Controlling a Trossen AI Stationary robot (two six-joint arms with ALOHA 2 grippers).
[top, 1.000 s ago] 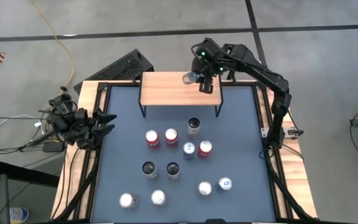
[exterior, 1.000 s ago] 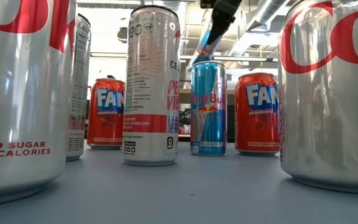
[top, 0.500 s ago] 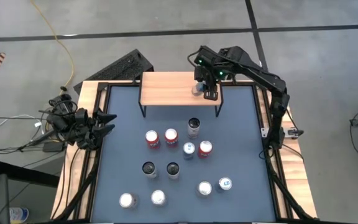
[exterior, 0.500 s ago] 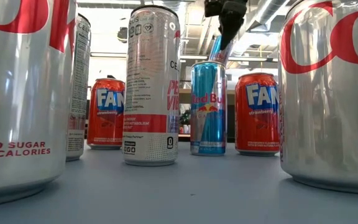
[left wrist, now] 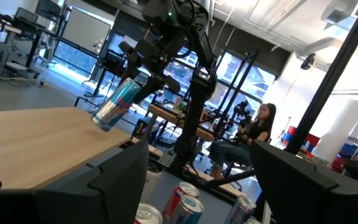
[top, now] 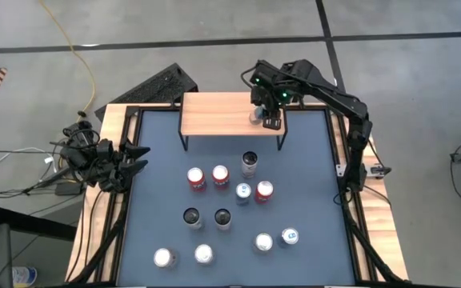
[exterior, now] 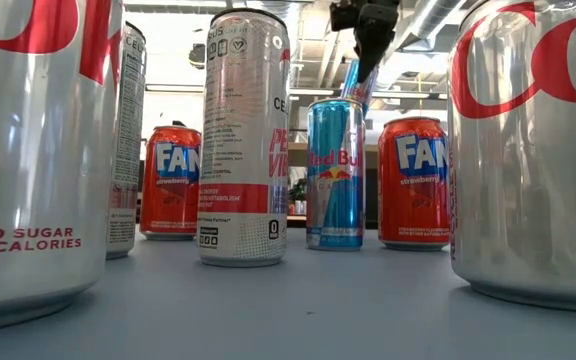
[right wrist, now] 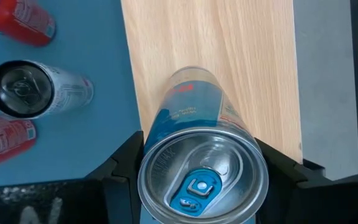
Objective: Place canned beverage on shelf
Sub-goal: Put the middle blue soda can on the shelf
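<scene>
Right gripper [top: 259, 114]: jaws clamped on a blue canned beverage [right wrist: 199, 144], held tilted over the shelf's right end.
Shelf [top: 214, 114]: wooden top bare beside the can.
Left gripper [top: 140, 158]: left of the shelf, jaws wide, holding nothing.

I've shifted the right gripper [top: 260, 115] slightly and lowered it a little above the shelf's [top: 214, 112] right end — the blue Red Bull can [top: 256, 114], lying nearly sideways a second ago, now tilts closer to upright.
</scene>
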